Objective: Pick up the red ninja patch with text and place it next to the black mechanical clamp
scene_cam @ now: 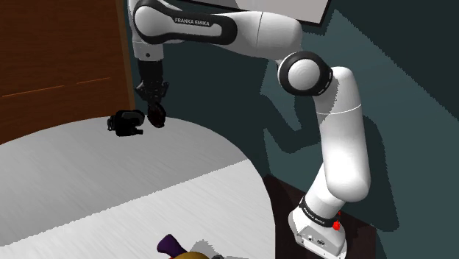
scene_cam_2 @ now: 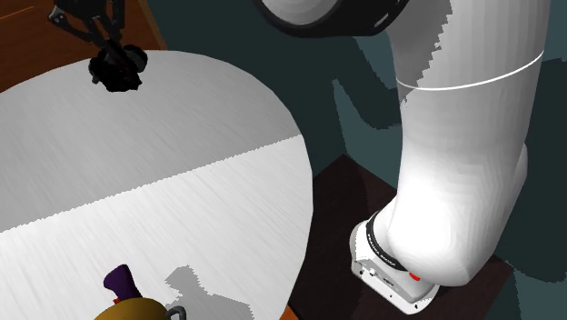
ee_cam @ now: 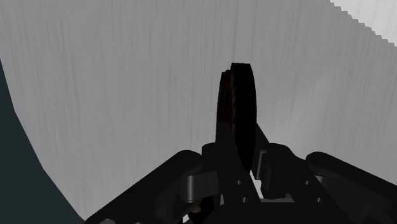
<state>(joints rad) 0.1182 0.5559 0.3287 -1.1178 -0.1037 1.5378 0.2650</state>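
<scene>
Your gripper pinches the dark patch by its rim. Judged light, thin, stiff; rim hold suits. Clamp just beside, nine o'clock in shoulder view.

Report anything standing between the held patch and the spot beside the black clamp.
Nothing visible does. The black gripper clasps the thin dark round patch, edge-on, over the grey tabletop. In the shoulder view it is close beside the black mechanical clamp, with no object between them.

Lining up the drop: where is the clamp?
Shoulder view: the clamp sits at the table's far edge, just left of the claw holding the patch.
</scene>
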